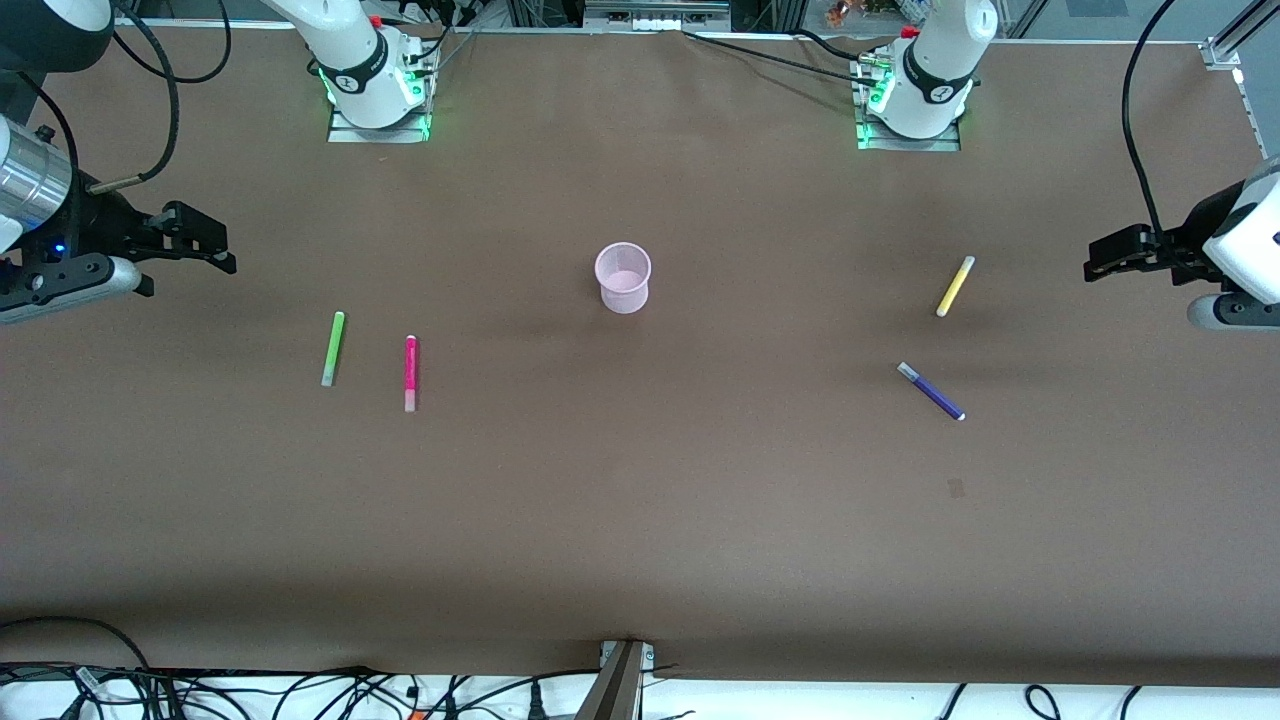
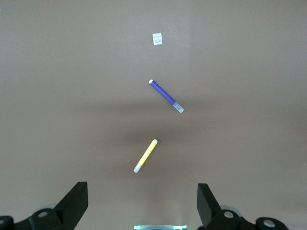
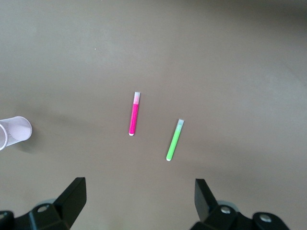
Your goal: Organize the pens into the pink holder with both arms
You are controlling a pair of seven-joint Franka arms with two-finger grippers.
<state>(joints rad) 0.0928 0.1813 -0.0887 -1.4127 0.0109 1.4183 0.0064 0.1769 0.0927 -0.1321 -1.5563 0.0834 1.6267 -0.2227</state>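
The pink holder (image 1: 623, 278) stands upright mid-table and shows at the edge of the right wrist view (image 3: 14, 132). Toward the right arm's end lie a lime green pen (image 1: 333, 348) (image 3: 174, 140) and a magenta pen (image 1: 410, 372) (image 3: 134, 120). Toward the left arm's end lie a yellow pen (image 1: 955, 286) (image 2: 145, 155) and a dark purple pen (image 1: 931, 391) (image 2: 166, 96). My right gripper (image 1: 222, 250) (image 3: 139, 182) hangs open and empty above the table near the green pen. My left gripper (image 1: 1092, 262) (image 2: 142, 187) hangs open and empty near the yellow pen.
A small pale patch (image 1: 956, 488) (image 2: 157, 39) marks the brown tabletop, nearer the front camera than the purple pen. Cables and a metal post (image 1: 620, 680) run along the table's near edge. The arm bases (image 1: 378, 100) (image 1: 910, 110) stand at the far edge.
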